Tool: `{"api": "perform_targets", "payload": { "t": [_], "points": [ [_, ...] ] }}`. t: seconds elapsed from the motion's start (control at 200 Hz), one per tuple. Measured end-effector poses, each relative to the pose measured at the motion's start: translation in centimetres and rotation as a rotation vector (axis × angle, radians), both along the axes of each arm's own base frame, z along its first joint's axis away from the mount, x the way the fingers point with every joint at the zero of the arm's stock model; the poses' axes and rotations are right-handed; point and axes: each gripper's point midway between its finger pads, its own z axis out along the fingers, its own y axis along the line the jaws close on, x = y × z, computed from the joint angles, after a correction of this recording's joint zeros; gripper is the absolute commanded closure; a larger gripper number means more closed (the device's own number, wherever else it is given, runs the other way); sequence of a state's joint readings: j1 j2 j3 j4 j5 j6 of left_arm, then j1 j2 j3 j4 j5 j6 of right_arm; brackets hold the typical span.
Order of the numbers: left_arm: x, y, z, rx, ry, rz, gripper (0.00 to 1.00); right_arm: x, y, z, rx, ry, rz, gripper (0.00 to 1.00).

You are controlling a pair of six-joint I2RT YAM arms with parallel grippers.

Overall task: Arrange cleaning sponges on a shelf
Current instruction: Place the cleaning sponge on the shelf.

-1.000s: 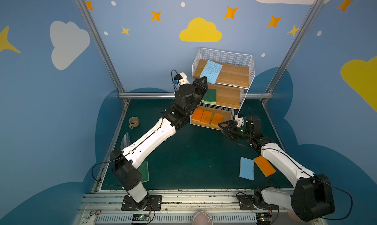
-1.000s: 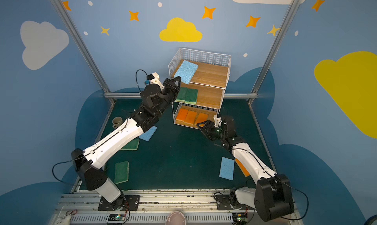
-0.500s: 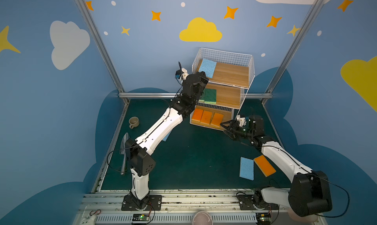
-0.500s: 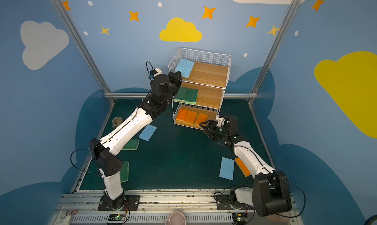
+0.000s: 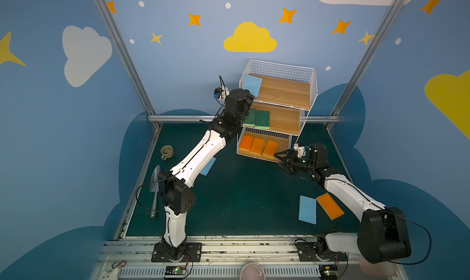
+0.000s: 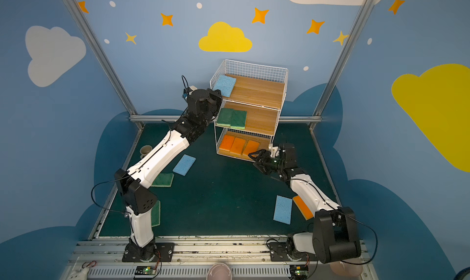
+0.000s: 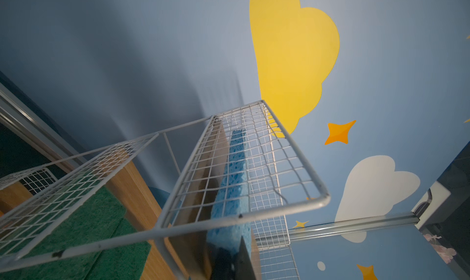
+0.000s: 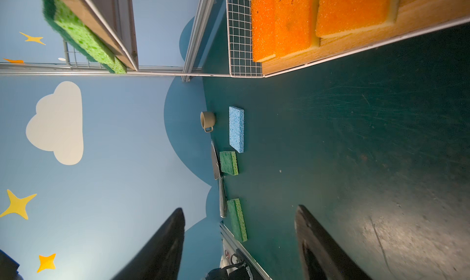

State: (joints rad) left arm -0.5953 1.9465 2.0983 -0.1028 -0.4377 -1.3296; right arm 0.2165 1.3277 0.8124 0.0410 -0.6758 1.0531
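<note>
Green desk (image 5: 241,202), shelf (image 5: 287,68) at back. Blue sponge (image 5: 252,85) looks soft and light to me; I'd pinch a short edge. It lies on the top board's left end, where a second ago it was tilted above. Left end effector (image 5: 247,96) narrow around its near edge, can't tell if gripping. Right end effector (image 5: 278,159) wide open, empty.

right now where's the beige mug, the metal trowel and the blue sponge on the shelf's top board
beige mug (image 5: 167,151): in a top view, on its open mouth
metal trowel (image 5: 154,183): in a top view, on its blade
blue sponge (image 5: 252,85): in a top view, on the middle of its broad face
</note>
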Motion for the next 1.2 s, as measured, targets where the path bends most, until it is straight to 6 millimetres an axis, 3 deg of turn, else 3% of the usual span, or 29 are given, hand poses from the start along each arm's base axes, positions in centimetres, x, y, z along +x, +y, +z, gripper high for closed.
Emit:
{"api": "perform_targets", "payload": {
  "t": [0.13,0.445,0.606,0.831,1.041,1.201],
  "points": [
    [0.0,0.0,0.5,-0.016,-0.014,-0.006,0.54,0.0,0.0,0.0,0.001,0.001,-0.001,0.32],
    [-0.3,-0.1,1.5,-0.033,-0.044,-0.021,0.37,0.0,0.0,-0.1,0.001,0.007,-0.003,0.32],
    [-1.3,0.3,1.9,-0.030,-0.061,-0.027,0.19,0.1,0.0,-0.1,0.001,0.007,-0.003,0.32],
    [-1.7,-0.1,0.2,0.024,-0.029,-0.034,0.01,0.1,-0.1,-0.1,0.001,0.007,-0.004,0.32],
    [-2.3,-0.1,-2.8,0.089,0.014,-0.045,0.00,-0.1,-0.1,-0.1,-0.008,0.005,-0.001,0.33],
    [-4.9,0.5,-3.8,0.188,0.005,-0.082,0.00,-0.9,-0.4,-0.7,-0.063,0.015,0.015,0.36]
  ]
}}
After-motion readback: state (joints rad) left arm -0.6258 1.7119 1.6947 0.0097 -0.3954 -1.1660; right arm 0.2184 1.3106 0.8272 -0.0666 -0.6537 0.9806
